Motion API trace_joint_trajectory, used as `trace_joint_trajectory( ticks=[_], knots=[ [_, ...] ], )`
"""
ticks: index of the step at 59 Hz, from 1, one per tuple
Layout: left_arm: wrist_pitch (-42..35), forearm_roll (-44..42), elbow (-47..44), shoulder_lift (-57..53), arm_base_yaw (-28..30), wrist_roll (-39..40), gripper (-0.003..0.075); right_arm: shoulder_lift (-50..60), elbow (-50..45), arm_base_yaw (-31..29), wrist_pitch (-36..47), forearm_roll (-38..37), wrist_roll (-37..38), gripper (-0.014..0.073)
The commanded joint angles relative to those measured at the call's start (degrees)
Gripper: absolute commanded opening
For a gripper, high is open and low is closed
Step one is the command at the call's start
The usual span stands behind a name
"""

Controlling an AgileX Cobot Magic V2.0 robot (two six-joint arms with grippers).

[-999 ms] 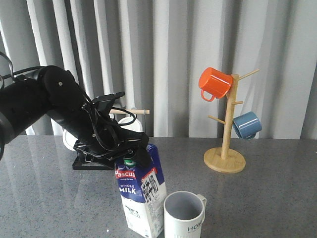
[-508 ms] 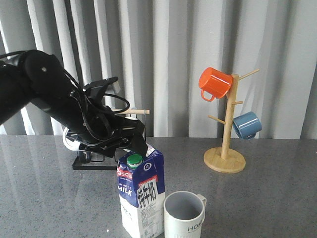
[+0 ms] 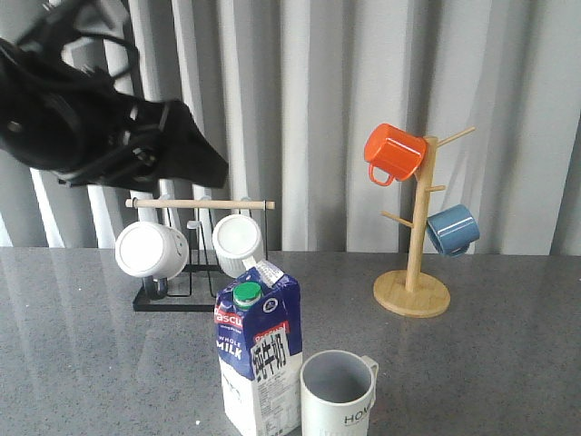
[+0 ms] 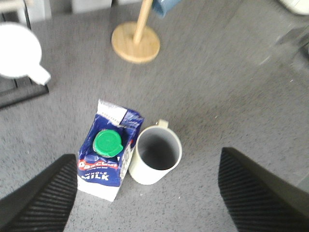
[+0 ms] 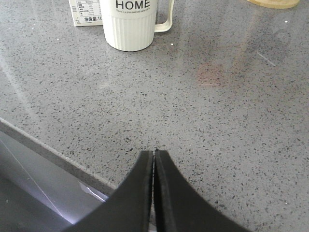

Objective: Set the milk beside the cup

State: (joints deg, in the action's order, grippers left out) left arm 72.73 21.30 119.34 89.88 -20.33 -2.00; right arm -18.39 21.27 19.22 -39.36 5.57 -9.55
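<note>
Left end effector (image 4: 147,193) hung spread wide, high above the upright milk (image 4: 109,155), which touched the cup (image 4: 155,154).

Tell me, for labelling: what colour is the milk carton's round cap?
Green; the blue-and-white gable-top milk carton's round cap shows best in the left wrist view.

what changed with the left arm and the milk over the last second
The left gripper let go of the milk and rose up and away to the left, now open high above it. The carton, tilted a second ago, stands upright beside the cup. Cup, mug tree and rack stayed put.
</note>
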Motion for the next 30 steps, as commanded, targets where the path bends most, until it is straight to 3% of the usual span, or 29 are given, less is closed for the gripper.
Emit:
trace_joint_trajectory(
  ticks=[1, 10, 23, 30],
  knots=[
    [-1.2, 1.3, 1.8, -6.6, -0.3, -0.3, 0.0538, -0.5, 1.6, 0.0, 3.2, 0.2, -0.3, -0.0006],
    [-1.2, -3.5, -0.8, -13.5, -0.3, -1.7, 0.0369, -0.5, 1.6, 0.0, 3.2, 0.2, -0.4, -0.0006],
    [-1.2, -10.5, -15.4, -24.7, -0.3, -1.8, 0.0003, -0.5, 1.6, 0.0, 3.2, 0.2, -0.5, -0.0006],
    [-2.4, -10.5, -27.0, -30.2, -0.3, -1.7, -0.0008, -0.5, 1.6, 0.0, 3.2, 0.2, -0.5, -0.0006]
  ],
)
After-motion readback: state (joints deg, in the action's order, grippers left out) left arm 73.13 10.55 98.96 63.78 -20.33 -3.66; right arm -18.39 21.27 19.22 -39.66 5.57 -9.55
